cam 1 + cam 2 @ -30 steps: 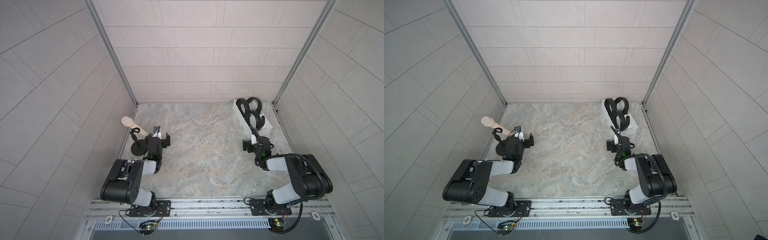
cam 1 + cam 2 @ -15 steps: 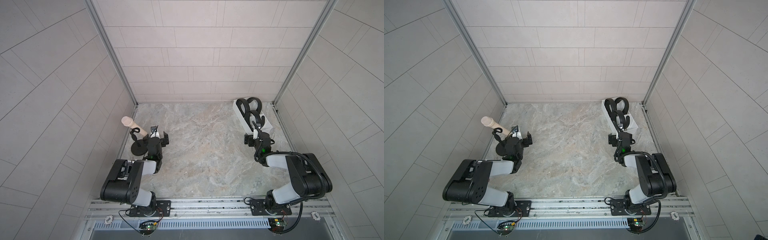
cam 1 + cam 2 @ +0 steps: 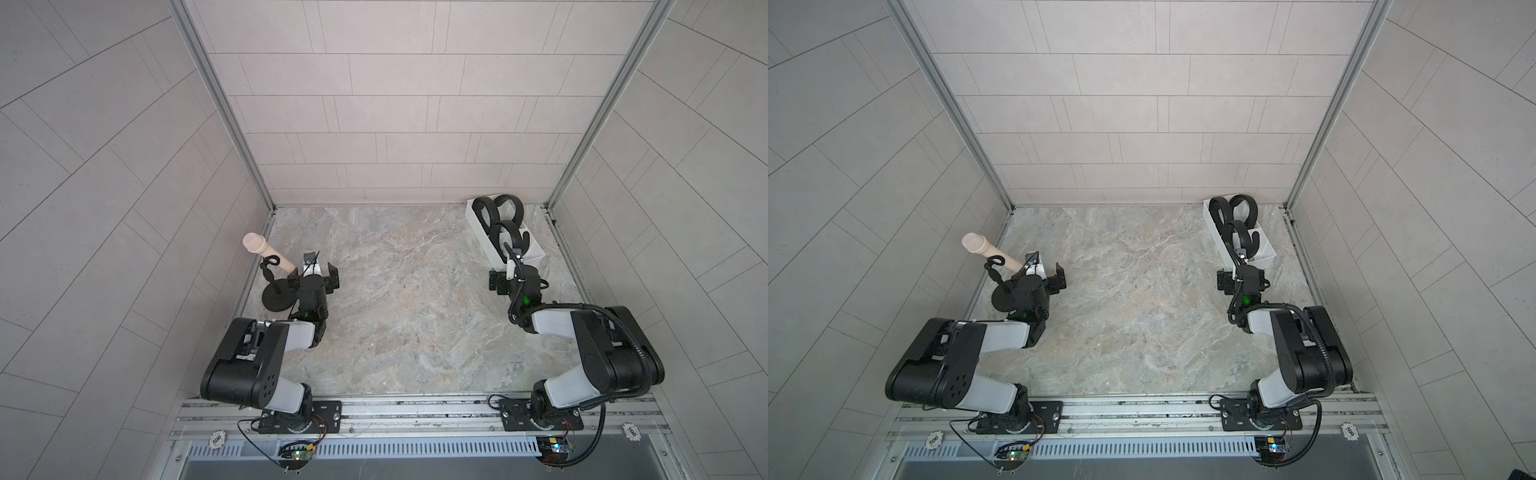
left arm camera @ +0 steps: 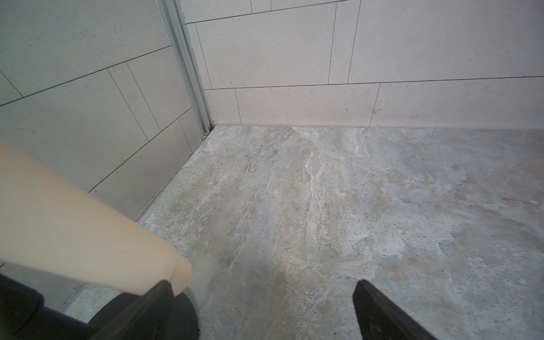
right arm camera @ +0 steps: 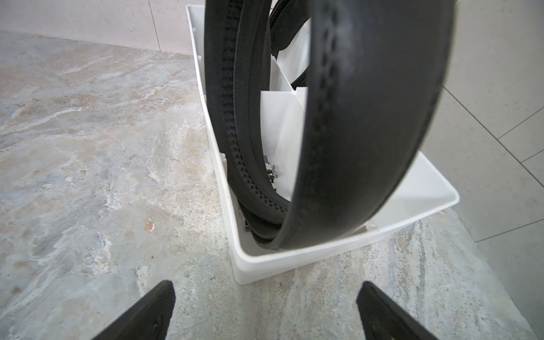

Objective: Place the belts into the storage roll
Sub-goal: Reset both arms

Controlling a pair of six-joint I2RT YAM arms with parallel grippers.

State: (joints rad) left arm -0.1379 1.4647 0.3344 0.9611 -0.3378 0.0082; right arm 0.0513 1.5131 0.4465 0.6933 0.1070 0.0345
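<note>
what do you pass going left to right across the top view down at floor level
black stand with beige peg → left gripper → white storage tray holding the coiled belts. The right gripper is left out because it overlaps the tray's span.

A black round-based stand (image 3: 277, 296) sits left of centre in both top views, at the left edge of the marbled table (image 3: 407, 324), its beige peg (image 3: 266, 252) leaning toward the upper left. Pale tiled walls (image 3: 395, 124) enclose three sides. A metal rail (image 3: 415, 409) crosses the bottom.
</note>
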